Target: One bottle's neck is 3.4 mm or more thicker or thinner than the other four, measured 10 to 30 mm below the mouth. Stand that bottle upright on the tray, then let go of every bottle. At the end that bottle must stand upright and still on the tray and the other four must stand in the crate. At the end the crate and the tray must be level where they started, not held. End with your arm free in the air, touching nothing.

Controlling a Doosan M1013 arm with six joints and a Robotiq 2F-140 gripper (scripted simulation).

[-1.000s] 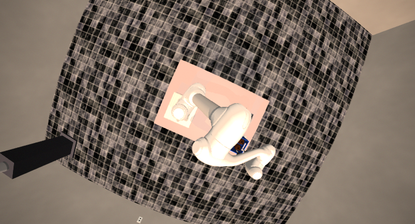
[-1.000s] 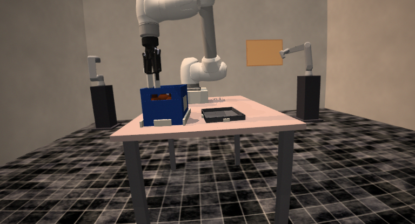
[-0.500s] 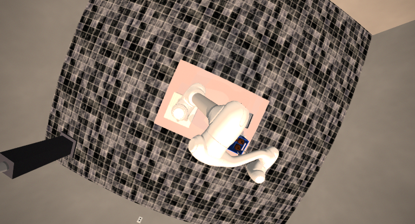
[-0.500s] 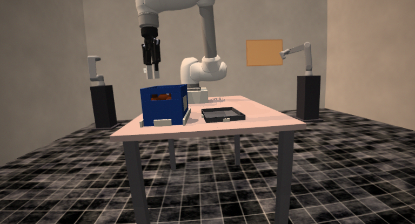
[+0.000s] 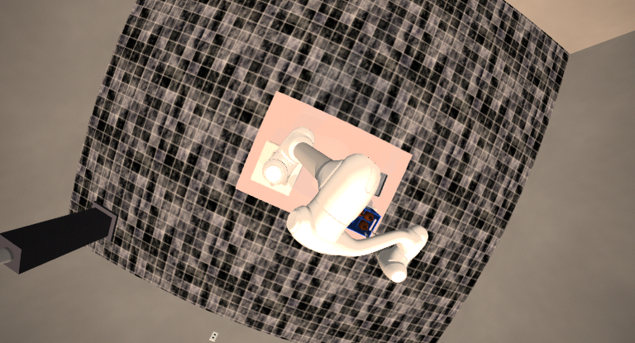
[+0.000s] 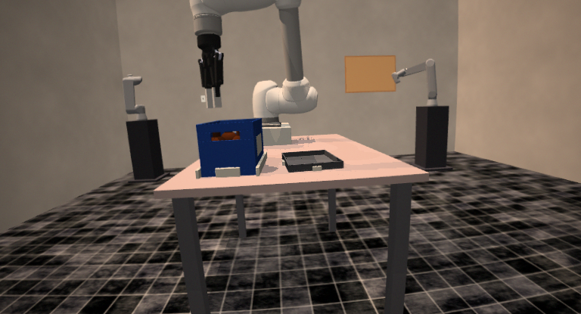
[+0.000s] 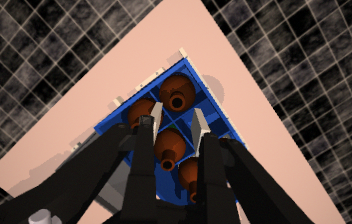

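Observation:
A blue crate (image 6: 227, 157) (image 7: 211, 111) (image 5: 375, 214) stands at the table's left front, with several brown bottles upright in its cells. In the wrist view I see one bottle (image 7: 177, 90) at the far cell, one (image 7: 140, 111) behind my left finger, one (image 7: 169, 145) in the middle and one (image 7: 189, 172) nearer. My gripper (image 6: 212, 104) (image 7: 177, 115) hangs straight above the crate, clear of the bottle mouths. Its fingers stand a little apart with nothing between them. The black tray (image 6: 293, 166) lies empty to the right of the crate.
The pink table (image 6: 365, 166) (image 7: 257, 125) (image 5: 310, 119) carries cream stop blocks (image 6: 227, 172) around the crate's foot. The arm's base (image 6: 276, 133) stands at the table's back. Two small arms on black pedestals (image 6: 144, 149) (image 6: 431, 135) stand off the table.

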